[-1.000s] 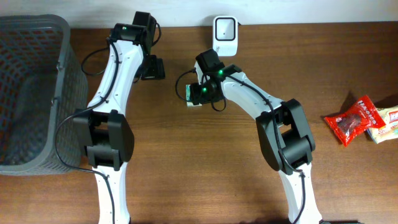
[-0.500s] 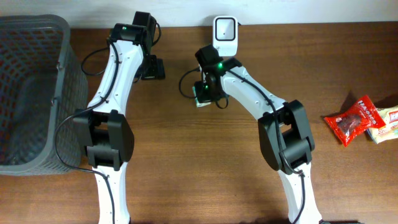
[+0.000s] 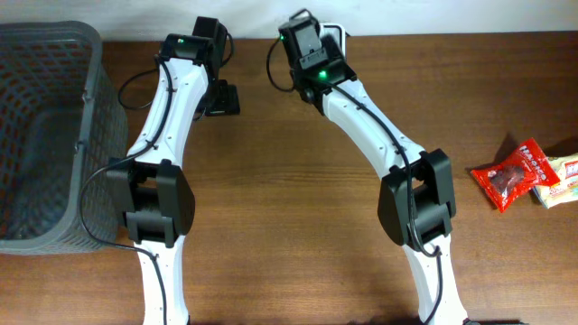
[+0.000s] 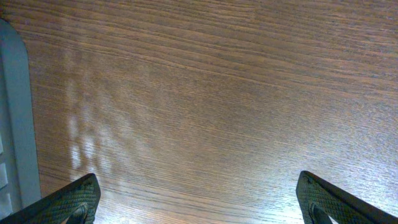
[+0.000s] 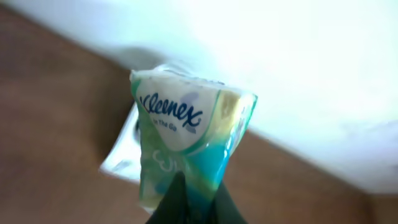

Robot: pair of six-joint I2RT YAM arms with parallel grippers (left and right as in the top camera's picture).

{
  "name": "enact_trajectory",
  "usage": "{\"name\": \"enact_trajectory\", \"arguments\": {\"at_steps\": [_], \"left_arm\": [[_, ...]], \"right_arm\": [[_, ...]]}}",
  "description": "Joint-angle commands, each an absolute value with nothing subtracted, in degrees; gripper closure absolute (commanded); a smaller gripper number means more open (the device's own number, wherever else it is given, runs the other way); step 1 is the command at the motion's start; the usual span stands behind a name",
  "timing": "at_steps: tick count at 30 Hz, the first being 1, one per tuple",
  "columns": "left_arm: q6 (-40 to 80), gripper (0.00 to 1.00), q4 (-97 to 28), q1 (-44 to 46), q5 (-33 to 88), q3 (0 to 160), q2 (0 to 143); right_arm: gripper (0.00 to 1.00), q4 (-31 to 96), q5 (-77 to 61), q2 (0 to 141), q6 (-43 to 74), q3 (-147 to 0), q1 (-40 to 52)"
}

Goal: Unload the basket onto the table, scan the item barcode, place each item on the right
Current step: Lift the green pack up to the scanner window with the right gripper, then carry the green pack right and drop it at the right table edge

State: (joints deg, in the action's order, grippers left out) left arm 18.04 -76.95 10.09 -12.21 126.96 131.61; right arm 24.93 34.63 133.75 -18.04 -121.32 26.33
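Note:
A green and white Kleenex tissue pack hangs in front of the right wrist camera, pinched at its lower end by my right gripper, which is shut on it. Behind the pack lies the white barcode scanner, against the back wall. From overhead the right wrist covers most of the scanner and hides the pack. My left gripper stands wide open over bare wood, nothing between its fingers; overhead it sits at the back left.
A grey mesh basket fills the left side of the table. A red snack packet and a pale packet lie at the right edge. A grey edge shows at the left of the left wrist view.
My right arm has raised the tissue pack off the table and swung it back over the scanner, its jaws closing tighter. The left arm has not moved.

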Motion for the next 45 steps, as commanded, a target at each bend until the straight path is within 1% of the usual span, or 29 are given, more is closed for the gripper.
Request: {"name": "enact_trajectory", "arguments": {"at_steps": [1,4,9,14,18,26,30,32,34,35,39,41,45], "left_arm": [[18.41,0.01,-76.97,9.69,-11.81,126.56,130.28],[18.41,0.01,-76.97,9.69,-11.81,126.56,130.28],[18.41,0.01,-76.99,9.69,-11.81,126.56,130.28],[18.41,0.01,-76.99,9.69,-11.81,126.56,130.28],[18.41,0.01,-76.99,9.69,-11.81,126.56,130.28],[18.41,0.01,-76.99,9.69,-11.81,126.56,130.28],[18.41,0.01,-76.99,9.69,-11.81,126.56,130.28],[18.41,0.01,-76.99,9.69,-11.81,126.56,130.28],[18.41,0.01,-76.97,9.69,-11.81,126.56,130.28],[18.41,0.01,-76.97,9.69,-11.79,126.56,130.28],[18.41,0.01,-76.99,9.69,-11.81,126.56,130.28],[18.41,0.01,-76.99,9.69,-11.81,126.56,130.28],[18.41,0.01,-76.97,9.69,-11.79,126.56,130.28]], "right_arm": [[0.96,17.78,38.20,136.00,-27.88,-122.06,22.90],[0.96,11.68,36.97,136.68,-27.86,-122.06,19.62],[0.96,12.23,25.65,137.75,-27.49,-122.04,15.94],[0.96,11.99,19.75,140.16,-27.11,-122.06,15.97],[0.96,11.53,19.73,141.67,-27.00,-122.04,17.15],[0.96,11.51,21.54,141.88,-28.29,-122.06,17.67],[0.96,8.54,33.98,141.80,-28.42,-122.06,17.67],[0.96,6.74,38.28,141.75,-32.80,-122.06,17.63],[0.96,7.70,38.44,141.29,-38.24,-122.06,17.45],[0.96,8.27,38.41,140.75,-38.52,-122.06,17.19],[0.96,9.85,39.72,137.67,-36.18,-122.06,14.72],[0.96,12.27,41.39,136.05,-32.75,-122.06,13.30],[0.96,24.34,40.82,132.60,-21.91,-122.06,9.32]]}}
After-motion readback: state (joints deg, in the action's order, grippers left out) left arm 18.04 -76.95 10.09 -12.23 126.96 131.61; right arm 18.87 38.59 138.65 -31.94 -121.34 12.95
